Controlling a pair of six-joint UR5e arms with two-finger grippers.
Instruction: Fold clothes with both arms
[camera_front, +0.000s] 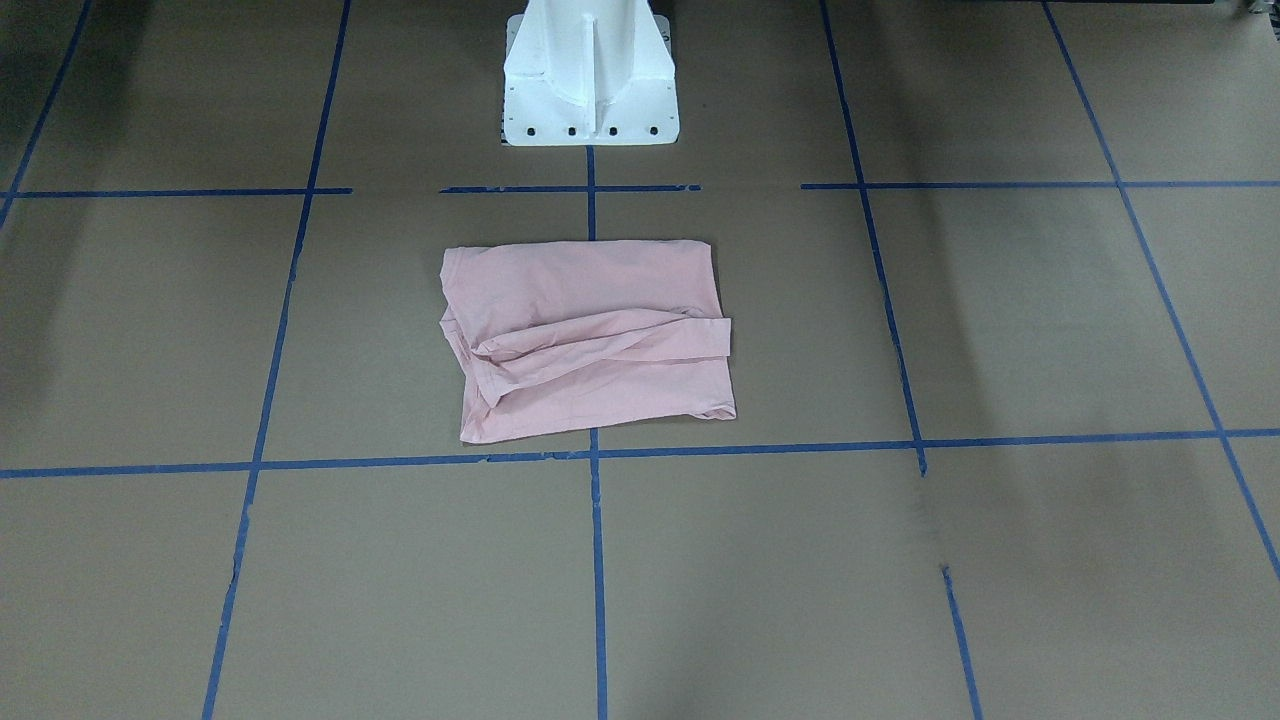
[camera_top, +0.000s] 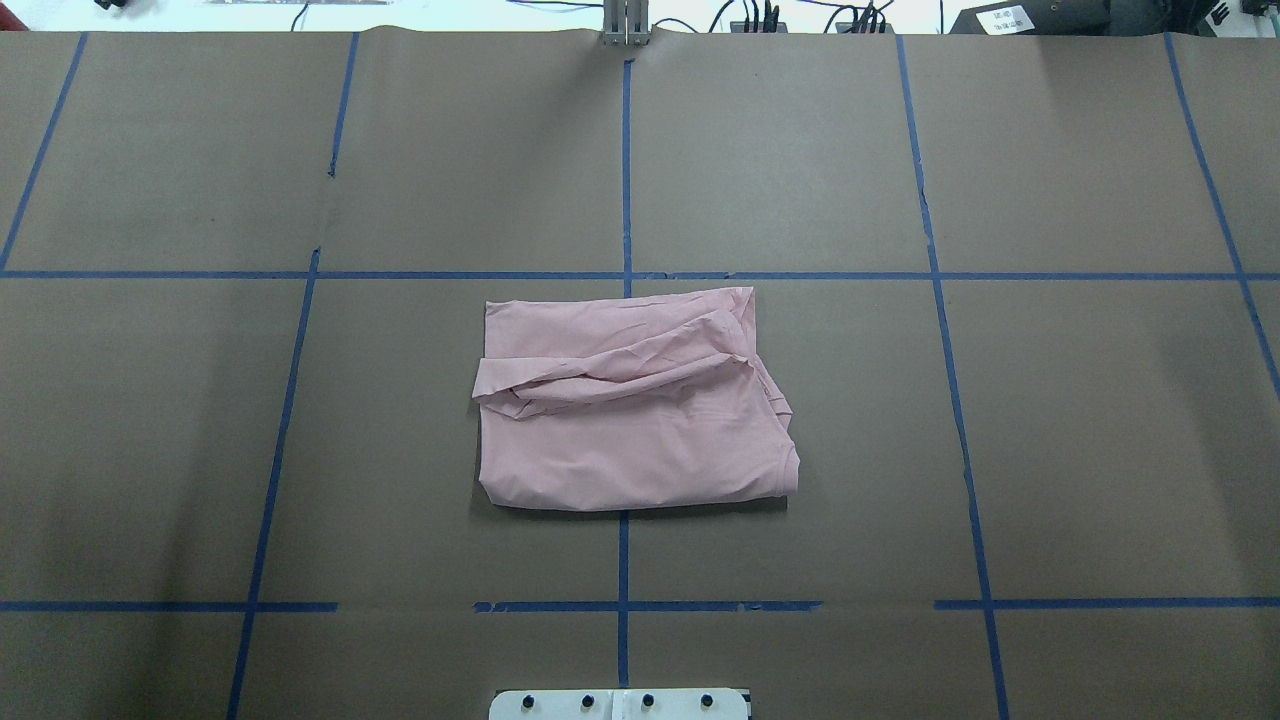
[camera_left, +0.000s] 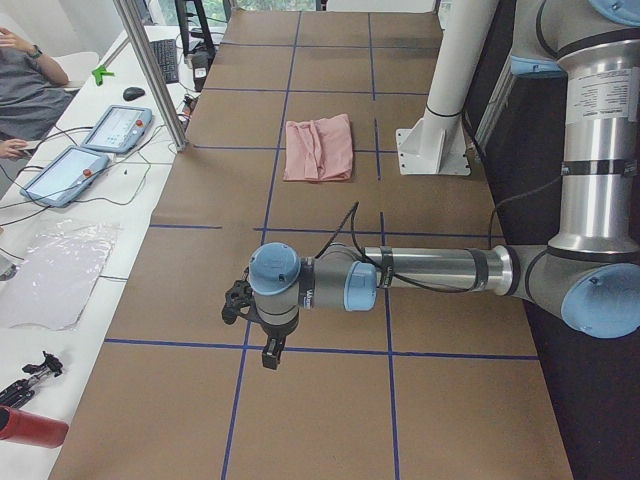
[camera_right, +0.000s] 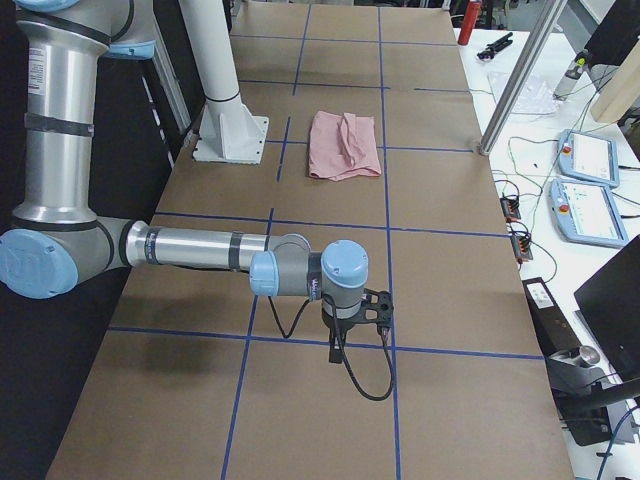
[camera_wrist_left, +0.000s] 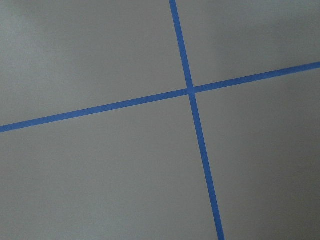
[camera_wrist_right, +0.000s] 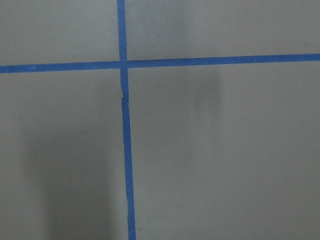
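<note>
The pale pink T-shirt lies folded into a rough rectangle at the table's middle, with a wrinkled band across it; its print is hidden. It also shows in the overhead view and both side views. Both arms are far from it, out at the table's ends. The left gripper hangs above bare table in the exterior left view; the right gripper does so in the exterior right view. I cannot tell whether either is open or shut. Both wrist views show only brown table and blue tape.
The white pedestal stands just behind the shirt on the robot's side. Blue tape lines grid the brown table. A side bench with tablets, an aluminium post and a seated person lie beyond the far edge.
</note>
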